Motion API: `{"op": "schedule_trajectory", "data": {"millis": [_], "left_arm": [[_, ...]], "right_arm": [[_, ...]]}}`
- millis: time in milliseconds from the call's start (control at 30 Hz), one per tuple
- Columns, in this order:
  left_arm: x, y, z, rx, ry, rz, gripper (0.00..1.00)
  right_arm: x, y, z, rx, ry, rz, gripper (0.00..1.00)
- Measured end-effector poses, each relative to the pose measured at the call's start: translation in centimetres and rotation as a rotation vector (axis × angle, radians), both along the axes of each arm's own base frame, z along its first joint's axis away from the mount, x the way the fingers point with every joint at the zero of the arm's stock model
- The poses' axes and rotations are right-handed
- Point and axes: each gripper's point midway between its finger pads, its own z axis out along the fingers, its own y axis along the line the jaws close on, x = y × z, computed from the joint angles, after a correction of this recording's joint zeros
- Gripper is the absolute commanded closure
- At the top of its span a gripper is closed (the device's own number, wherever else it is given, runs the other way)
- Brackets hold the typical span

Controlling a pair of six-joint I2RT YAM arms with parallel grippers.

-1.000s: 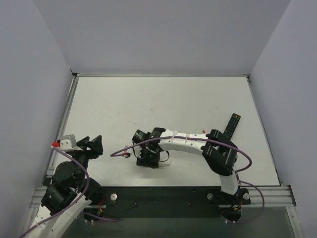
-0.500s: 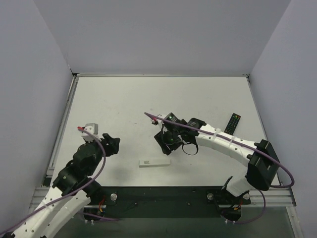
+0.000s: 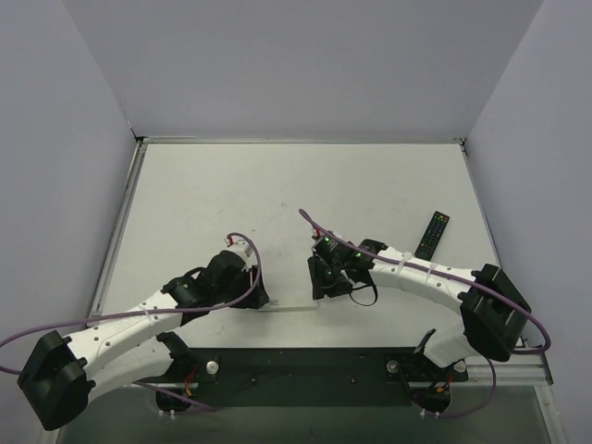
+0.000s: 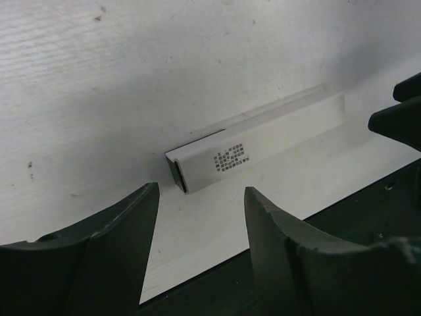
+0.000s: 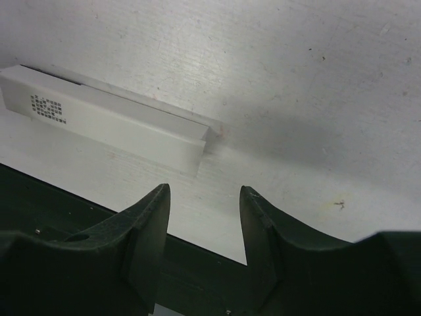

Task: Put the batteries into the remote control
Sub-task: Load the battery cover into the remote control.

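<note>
The white remote control (image 3: pixel 289 304) lies flat near the table's front edge, between my two grippers. My left gripper (image 3: pixel 252 296) is open and empty at its left end. In the left wrist view the remote (image 4: pixel 263 135) lies just beyond the open gripper (image 4: pixel 201 191), with its dark patch (image 4: pixel 228 158) near the close end. My right gripper (image 3: pixel 323 285) is open and empty at the remote's right end. In the right wrist view the remote (image 5: pixel 112 122) lies ahead and to the left of the gripper (image 5: pixel 204 191). No batteries are in view.
A black remote with coloured buttons (image 3: pixel 432 234) lies at the right of the table. The dark front rail (image 3: pixel 305 365) runs just in front of the white remote. The right gripper's black body (image 4: pixel 398 112) shows at the right edge of the left wrist view.
My left arm has swung in from the table's left edge to the remote's left end. My right gripper lifted off the remote, went back and right, then came down to its right end.
</note>
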Motion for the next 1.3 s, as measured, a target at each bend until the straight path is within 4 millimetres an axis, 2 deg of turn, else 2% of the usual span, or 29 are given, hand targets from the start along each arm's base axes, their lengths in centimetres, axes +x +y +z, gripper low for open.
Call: {"op": "schedule_trajectory", "data": {"millis": [167,333,500,800,1300], "left_arm": [[-0.7,-1.3,-1.0,0.002,0.042,-0.040,0.46],[-0.6,-1.9,-1.6,-0.002,0.055,-0.038,0.49],[-0.6,-1.9,-2.4,0.008,0.068,-0.036,0.51],[-0.6,-2.2,-2.5,0.002,0.062,-0.041,0.51],[-1.3,-1.1,-2.7,0.047,0.063,-0.031,0.51]], "right_arm": [[0.3,0.7,-0.4,0.022,0.003,-0.035,0.64],[0.3,1.1,-1.3,0.013,0.017,-0.044,0.65],[0.3,1.1,-2.0,-0.001,0.030,-0.046,0.67],[-0.2,1.3,-2.7,-0.014,0.052,-0.031,0.71],[-0.7,1.5,-2.7,-0.019,0.059,-0.015,0.74]]}}
